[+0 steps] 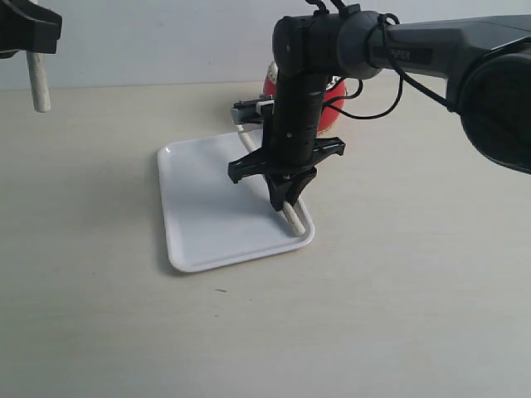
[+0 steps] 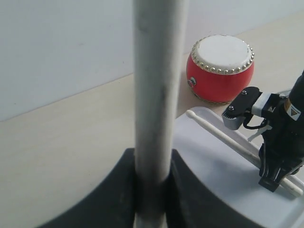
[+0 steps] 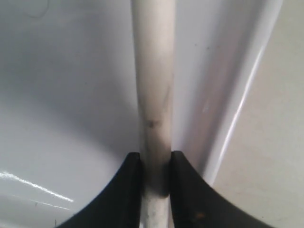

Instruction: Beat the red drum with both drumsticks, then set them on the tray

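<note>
The red drum [image 2: 220, 69] stands behind the white tray [image 1: 199, 207], mostly hidden by the right arm in the exterior view [image 1: 333, 104]. My right gripper [image 1: 284, 201] is low over the tray's right side, shut on one drumstick [image 3: 153, 95] that lies along the tray close to its rim; the stick's end [image 1: 294, 223] pokes out below the fingers. That same stick shows in the left wrist view [image 2: 223, 137]. My left gripper [image 1: 31, 48] is raised at the far left, shut on the other drumstick [image 2: 154, 95], which hangs down [image 1: 38, 83].
The pale wooden tabletop [image 1: 398, 290] spreads around the tray. A light wall [image 1: 166, 41] rises behind the table. The right arm's black body [image 1: 431, 54] reaches in from the upper right, above the drum.
</note>
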